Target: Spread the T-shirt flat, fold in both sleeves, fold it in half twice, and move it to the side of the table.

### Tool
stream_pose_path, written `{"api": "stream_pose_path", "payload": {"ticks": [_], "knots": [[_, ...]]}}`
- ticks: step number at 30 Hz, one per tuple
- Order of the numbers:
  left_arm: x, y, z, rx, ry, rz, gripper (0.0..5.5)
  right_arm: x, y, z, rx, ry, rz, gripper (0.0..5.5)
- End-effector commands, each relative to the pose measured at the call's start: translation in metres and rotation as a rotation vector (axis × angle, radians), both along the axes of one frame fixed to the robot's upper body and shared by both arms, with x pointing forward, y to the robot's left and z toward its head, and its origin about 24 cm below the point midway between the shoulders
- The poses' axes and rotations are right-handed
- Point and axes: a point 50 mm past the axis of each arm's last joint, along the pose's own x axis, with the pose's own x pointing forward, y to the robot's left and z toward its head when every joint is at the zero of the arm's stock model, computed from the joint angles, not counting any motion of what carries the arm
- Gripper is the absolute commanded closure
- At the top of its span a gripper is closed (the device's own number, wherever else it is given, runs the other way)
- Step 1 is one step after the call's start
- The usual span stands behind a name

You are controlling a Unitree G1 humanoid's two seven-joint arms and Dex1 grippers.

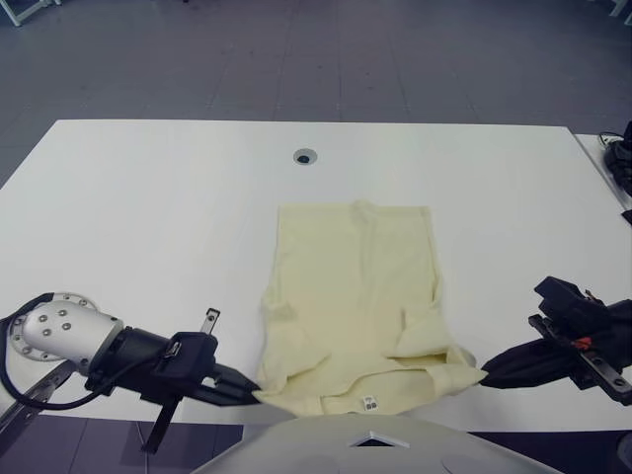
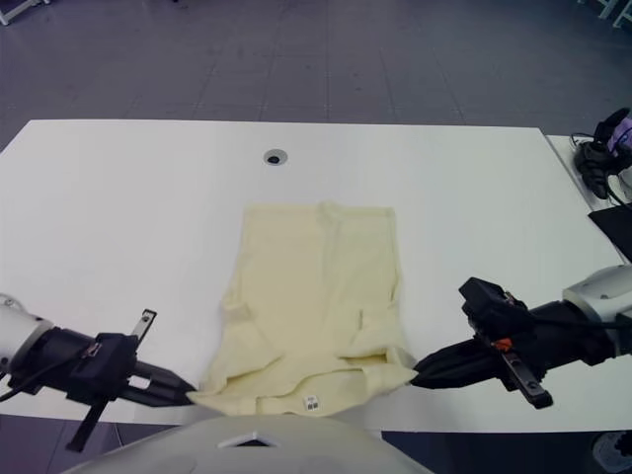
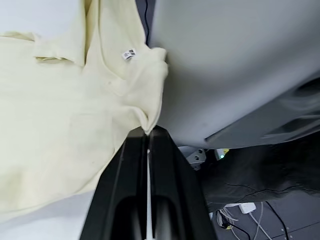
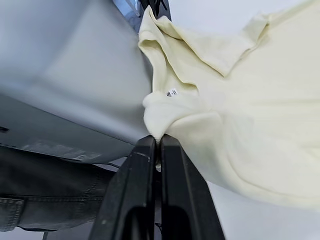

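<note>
Left gripper [image 1: 255, 392] and right gripper [image 1: 484, 375] pinch the T-shirt [image 1: 351, 286] — its near corners.

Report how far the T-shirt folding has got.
Done: the T-shirt lies flat on the table, sleeves apparently folded in. In hand: left gripper and right gripper each pinch a near corner. Left: both half folds and the move aside.

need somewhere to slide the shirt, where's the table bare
Bare white table left of the pale yellow T-shirt, right of it, and beyond it around the round cable hole. Crowded at the near edge, where left tool and right tool pinch its corners.
</note>
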Motion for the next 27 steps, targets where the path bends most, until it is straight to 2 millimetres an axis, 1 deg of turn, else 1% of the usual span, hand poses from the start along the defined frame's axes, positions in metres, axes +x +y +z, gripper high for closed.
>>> {"api": "stream_pose_path", "payload": {"ticks": [1,3,5,7,10,12,15,17,21,23,27], "knots": [[-0.01,-0.007,0.021,-0.065,0.087,-0.033,5.5,-0.004,0.001,0.008,-0.018,0.011,0.031,5.49],[-0.004,-0.01,0.027,-0.105,0.075,-0.006,5.5,0.002,-0.001,0.009,-0.031,-0.024,0.022,5.49],[0.006,-0.01,0.027,-0.108,0.037,0.021,5.5,0.011,-0.002,0.009,-0.042,-0.068,0.012,5.49],[0.025,-0.009,0.021,-0.097,-0.023,0.064,5.5,0.025,-0.003,0.007,-0.054,-0.132,-0.008,5.49],[0.056,-0.007,0.008,-0.073,-0.076,0.103,5.5,0.054,-0.001,-0.004,-0.075,-0.221,-0.031,5.49],[0.073,-0.005,0.0,-0.058,-0.091,0.127,5.5,0.07,0.002,-0.011,-0.058,-0.237,-0.04,5.49],[0.095,-0.003,-0.01,-0.029,-0.105,0.138,5.5,0.087,0.003,-0.022,-0.084,-0.247,-0.03,5.49],[0.103,-0.002,-0.017,-0.011,-0.102,0.136,5.5,0.097,0.004,-0.027,-0.094,-0.255,-0.034,5.49],[0.114,0.003,-0.027,0.027,-0.108,0.156,5.5,0.115,0.004,-0.035,-0.117,-0.305,-0.08,5.49],[0.121,0.009,-0.029,0.043,-0.122,0.181,5.5,0.125,0.002,-0.037,-0.134,-0.34,-0.123,5.49],[0.141,0.017,-0.03,0.059,-0.186,0.263,5.5,0.14,-0.003,-0.039,-0.15,-0.408,-0.214,5.49]]}}
